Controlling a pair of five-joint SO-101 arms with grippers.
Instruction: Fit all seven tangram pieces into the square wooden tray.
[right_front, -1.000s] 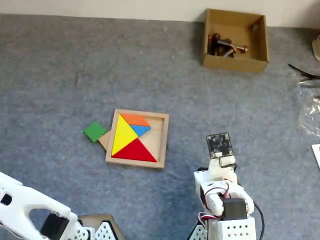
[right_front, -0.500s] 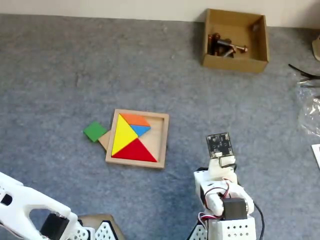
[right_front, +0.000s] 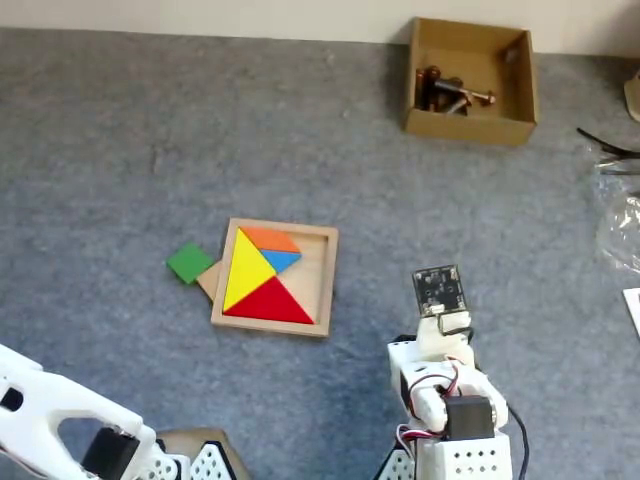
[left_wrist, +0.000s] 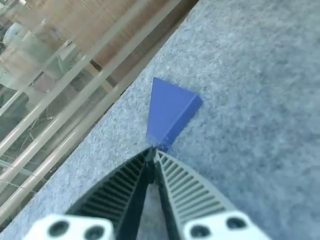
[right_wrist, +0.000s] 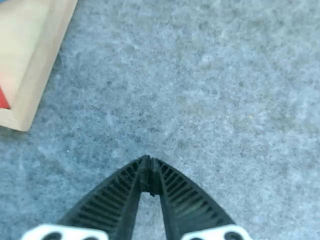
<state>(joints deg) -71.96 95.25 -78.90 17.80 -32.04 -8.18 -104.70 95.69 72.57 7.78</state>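
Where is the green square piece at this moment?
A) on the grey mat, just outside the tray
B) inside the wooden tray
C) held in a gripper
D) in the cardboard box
A: the green square piece lies on the grey mat beside the tray, not inside it.

grey felt tabletop (right_front: 120, 150) | pale wall (right_front: 200, 15) | cardboard box (right_front: 465, 126) | slatted window (left_wrist: 55, 55)

The grey, felt-covered table (right_front: 120, 150) carries the square wooden tray (right_front: 313, 262) near its middle, a green square (right_front: 188, 263) and what may be a tan piece (right_front: 209, 281) touching the tray's side, a cardboard box (right_front: 470, 130) far back, and a blue triangle (left_wrist: 170, 110) near an edge
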